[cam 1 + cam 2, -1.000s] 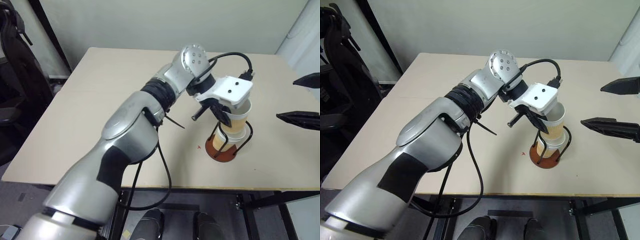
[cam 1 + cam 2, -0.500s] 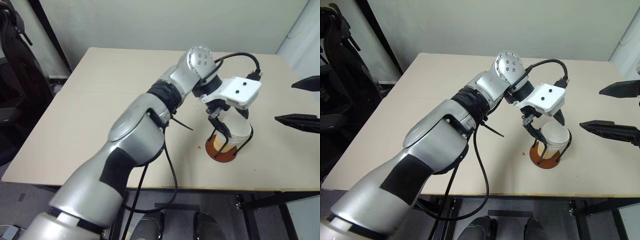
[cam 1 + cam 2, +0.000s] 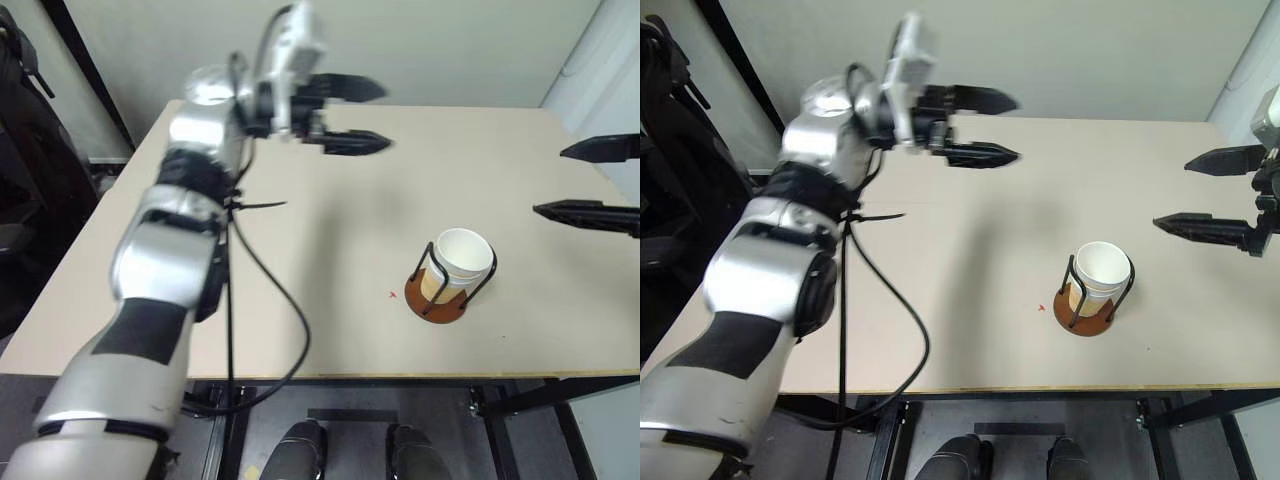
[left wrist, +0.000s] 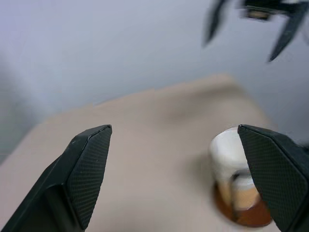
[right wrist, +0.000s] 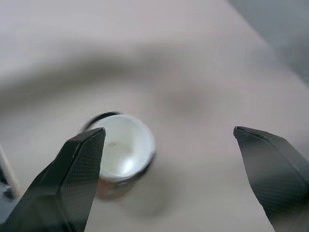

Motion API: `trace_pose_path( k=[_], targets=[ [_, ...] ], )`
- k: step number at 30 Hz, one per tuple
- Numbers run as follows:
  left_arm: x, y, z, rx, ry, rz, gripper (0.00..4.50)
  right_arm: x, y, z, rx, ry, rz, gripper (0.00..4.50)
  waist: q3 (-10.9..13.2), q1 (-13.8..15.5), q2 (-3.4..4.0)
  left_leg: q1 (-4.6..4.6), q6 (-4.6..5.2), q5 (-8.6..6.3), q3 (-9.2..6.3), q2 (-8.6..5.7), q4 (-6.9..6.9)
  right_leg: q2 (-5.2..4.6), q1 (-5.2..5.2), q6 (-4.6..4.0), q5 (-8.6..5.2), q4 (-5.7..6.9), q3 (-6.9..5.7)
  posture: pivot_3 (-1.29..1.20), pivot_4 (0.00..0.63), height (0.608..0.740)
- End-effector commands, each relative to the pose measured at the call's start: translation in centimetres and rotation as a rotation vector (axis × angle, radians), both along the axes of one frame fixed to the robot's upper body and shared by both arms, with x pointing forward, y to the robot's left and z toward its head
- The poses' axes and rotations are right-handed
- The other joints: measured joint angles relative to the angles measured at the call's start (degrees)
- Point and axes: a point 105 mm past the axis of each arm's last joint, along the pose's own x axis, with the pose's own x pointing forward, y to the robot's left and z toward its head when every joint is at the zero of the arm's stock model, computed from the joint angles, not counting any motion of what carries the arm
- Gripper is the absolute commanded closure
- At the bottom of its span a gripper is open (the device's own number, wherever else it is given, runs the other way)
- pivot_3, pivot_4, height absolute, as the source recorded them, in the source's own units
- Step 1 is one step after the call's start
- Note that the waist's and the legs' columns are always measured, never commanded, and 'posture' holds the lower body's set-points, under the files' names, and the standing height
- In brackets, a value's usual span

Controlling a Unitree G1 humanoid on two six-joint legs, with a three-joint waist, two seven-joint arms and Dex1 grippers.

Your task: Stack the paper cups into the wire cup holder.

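The paper cups (image 3: 462,260) sit nested inside the wire cup holder (image 3: 436,298), white rim up, tan band showing between the black loops, right of the table's middle. My left gripper (image 3: 372,117) hangs open high over the table's far left part, well away from the holder, nothing between its fingers. At the right edge my right gripper (image 3: 575,180) is open and empty, higher than the cups and apart from them. The stack also shows in the left wrist view as cups (image 4: 231,155) and in the right wrist view as cups (image 5: 123,147).
The beige table (image 3: 300,250) has its front edge just below the holder. A small red mark (image 3: 393,294) lies left of the holder. A dark chair (image 3: 20,170) stands off the table's left side.
My left gripper let go of the top cup, which dropped into the stack, then opened wide and swung up and far to the left. The right gripper shifted slightly.
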Motion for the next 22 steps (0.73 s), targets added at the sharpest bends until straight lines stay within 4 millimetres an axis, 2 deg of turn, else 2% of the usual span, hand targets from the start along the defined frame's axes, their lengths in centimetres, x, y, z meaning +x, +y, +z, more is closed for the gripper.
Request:
trace_pose_path(
  k=[1, 4, 8, 11, 14, 17, 22],
  targets=[
    [0.4, 4.4, 1.5, -0.137, -0.037, 0.225, 0.03, 3.4, -3.0, -1.5, 0.041, -0.009, -0.106, 0.06, 0.0, -0.33, -0.02, 0.04, 0.02, 0.03, 0.01, -0.01, 0.02, 0.1, 0.02, -0.03, 0.02, 0.0, -0.02, 0.0, 0.15, 0.74],
    [1.0, 9.9, -0.7, -0.19, 0.005, 0.482, 0.03, 6.5, -4.7, -3.7, 0.076, 0.012, -0.205, 0.06, 0.0, -0.47, 0.01, 0.04, 0.12, 0.13, 0.01, -0.06, 0.05, 0.1, 0.01, -0.17, 0.17, -0.01, -0.1, 0.0, 0.15, 0.74],
    [0.4, 14.1, -2.5, -0.235, 0.045, 0.683, 0.03, 8.5, -5.9, -5.9, 0.09, 0.043, -0.28, 0.06, 0.0, -0.11, 0.04, 0.04, 0.04, 0.27, -0.13, -0.05, -0.05, 0.05, 0.0, -0.42, 0.3, 0.02, -0.22, 0.0, 0.15, 0.74],
    [-0.1, 16.8, -2.8, -0.272, 0.052, 0.807, 0.03, 9.1, -6.2, -6.8, 0.091, 0.06, -0.306, 0.06, 0.01, 0.14, 0.04, 0.05, -0.05, 0.35, -0.18, -0.06, -0.07, 0.1, 0.03, -0.67, 0.37, 0.02, -0.29, 0.0, 0.15, 0.74],
    [-0.7, 18.8, -2.5, -0.282, 0.046, 0.871, 0.03, 9.2, -4.7, -6.6, 0.093, 0.062, -0.253, 0.06, 0.01, 0.06, 0.04, 0.04, -0.18, 0.46, -0.21, -0.06, -0.08, 0.11, 0.03, -1.22, 0.29, 0.02, -0.29, 0.0, 0.15, 0.74],
    [-1.2, 19.2, -2.5, -0.279, 0.053, 0.873, 0.03, 8.7, -3.4, -7.1, 0.084, 0.106, -0.176, 0.06, 0.01, -0.01, 0.04, 0.1, -0.32, 0.54, -0.27, -0.06, -0.17, 0.12, 0.04, -1.49, 0.47, 0.01, -0.28, 0.0, 0.15, 0.74],
    [-1.4, 20.2, -3.2, -0.264, 0.08, 0.907, 0.03, 8.1, -3.5, -7.4, 0.065, 0.121, -0.171, 0.06, 0.02, 0.0, 0.01, 0.69, -0.51, 0.83, -0.27, -0.07, -0.84, 0.08, 0.35, -1.89, 0.68, -0.09, -0.22, 0.0, 0.15, 0.74]
  ],
)
